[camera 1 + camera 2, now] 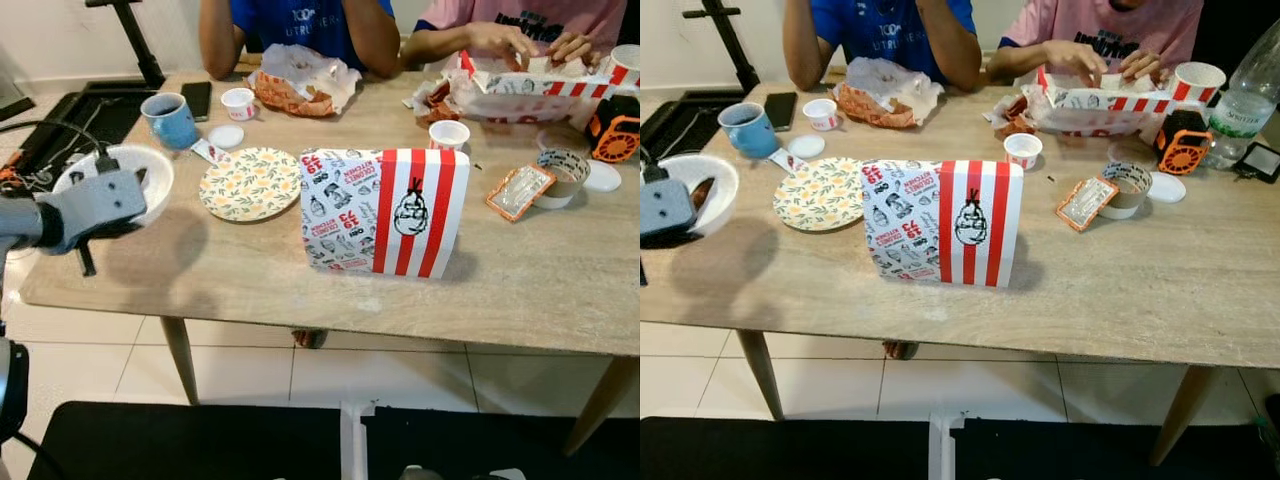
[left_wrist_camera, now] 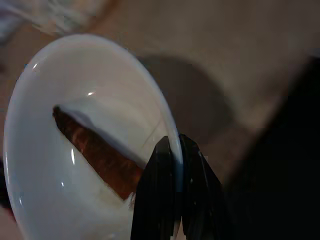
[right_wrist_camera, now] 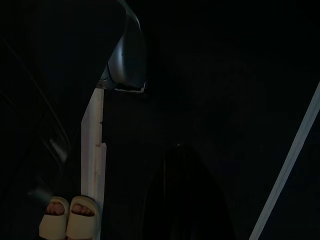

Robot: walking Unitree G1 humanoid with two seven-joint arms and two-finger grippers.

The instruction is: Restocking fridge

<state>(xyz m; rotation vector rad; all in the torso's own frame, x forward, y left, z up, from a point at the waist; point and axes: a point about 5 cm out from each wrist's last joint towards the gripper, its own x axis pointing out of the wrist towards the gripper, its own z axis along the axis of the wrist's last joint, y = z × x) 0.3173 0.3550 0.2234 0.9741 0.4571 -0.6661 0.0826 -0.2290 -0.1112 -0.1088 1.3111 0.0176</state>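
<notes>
Left tool [image 2: 176, 165] clenched on one white bowl's [image 2: 75, 75] rim | one brown piece [image 2: 97, 155] inside | right tool unclear

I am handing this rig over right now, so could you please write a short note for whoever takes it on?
Left gripper: shut on the rim of the white bowl, which holds a brown piece of food, at the table's left end.
Right arm: hangs idle in the dark below the table.
On the table: striped chicken box, floral plate, blue mug. Two people sit at the far side.
Done: bowl gripped.
Left: carrying it to the fridge; nothing stocked yet.
</notes>
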